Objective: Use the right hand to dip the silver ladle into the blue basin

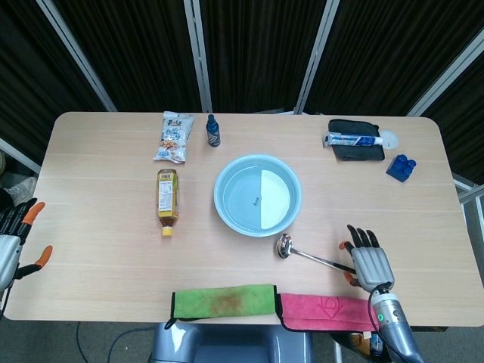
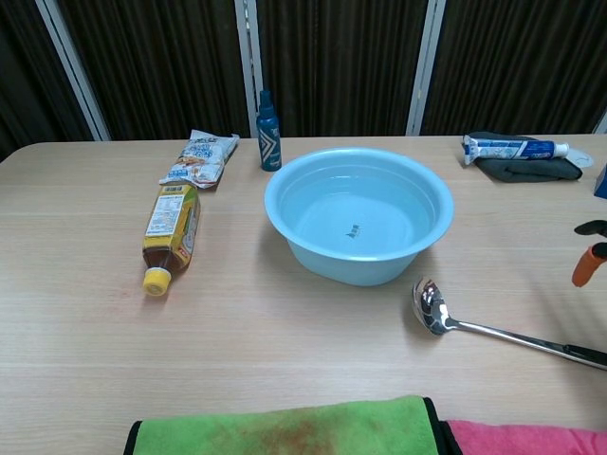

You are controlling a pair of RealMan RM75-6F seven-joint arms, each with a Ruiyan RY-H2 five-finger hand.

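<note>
One ladle (image 1: 314,258), lying flat on the table (image 1: 98,242) with its bowl just beside the near rim of one blue basin (image 1: 257,195), handle running out to the right. Around them: one bottle (image 1: 167,200) on its side and one snack bag (image 1: 175,137) to the left, one small spray bottle (image 1: 213,130) upright behind the basin, one tube (image 1: 353,139) on a dark pouch (image 1: 354,150), one blue block (image 1: 401,166), one green cloth (image 1: 222,300) and one pink cloth (image 1: 329,311) at the near edge; nothing lies between ladle and basin. Right hand (image 1: 367,258): fingers spread, holding nothing, over the handle's far end, contact not clear; left hand (image 1: 15,240): fingers apart, holding nothing, off the table's left edge.
</note>
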